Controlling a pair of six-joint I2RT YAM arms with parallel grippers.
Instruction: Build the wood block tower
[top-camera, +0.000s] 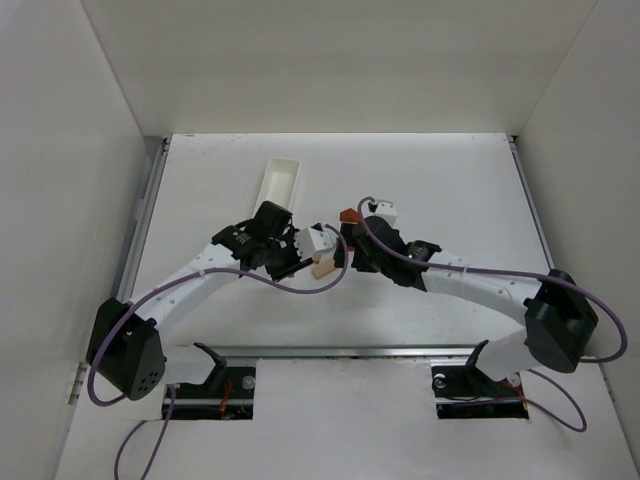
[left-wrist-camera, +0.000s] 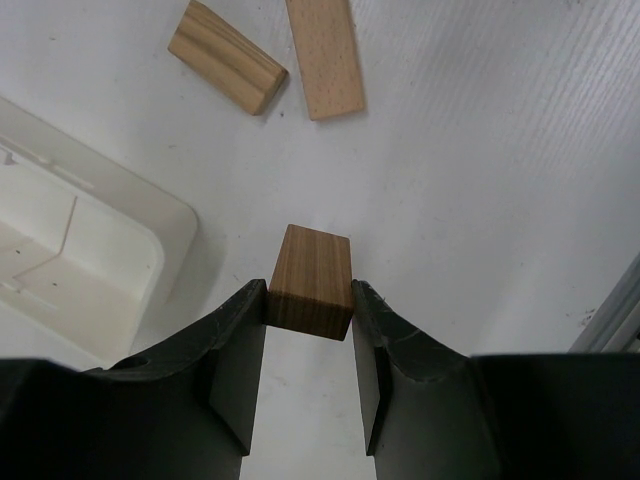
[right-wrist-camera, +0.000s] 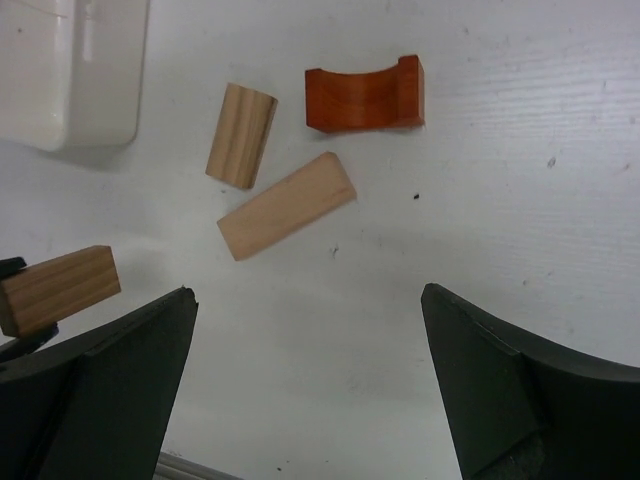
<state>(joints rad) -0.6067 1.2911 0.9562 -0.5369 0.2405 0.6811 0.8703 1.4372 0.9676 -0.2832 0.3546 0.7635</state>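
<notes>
One white table (top-camera: 450, 180) is carrying everything you're watching. Long white tray (top-camera: 282, 185) is lying on it, far side, left of centre, open side up. Your L gripper (left-wrist-camera: 310, 300) is pinching tan wood block (left-wrist-camera: 312, 280) betw. both fingertips, jaws partly closed on it, near tray corner. Your R gripper (right-wrist-camera: 308, 295) is hanging w/ jaws spread wide, gripping nothing. No wood block tower is standing yet: parts are lying loose on table near tray end, namely long tan block (right-wrist-camera: 287, 205), short tan block (right-wrist-camera: 242, 135) just beside it, orange-red roof piece (right-wrist-camera: 365, 95) close by.
</notes>
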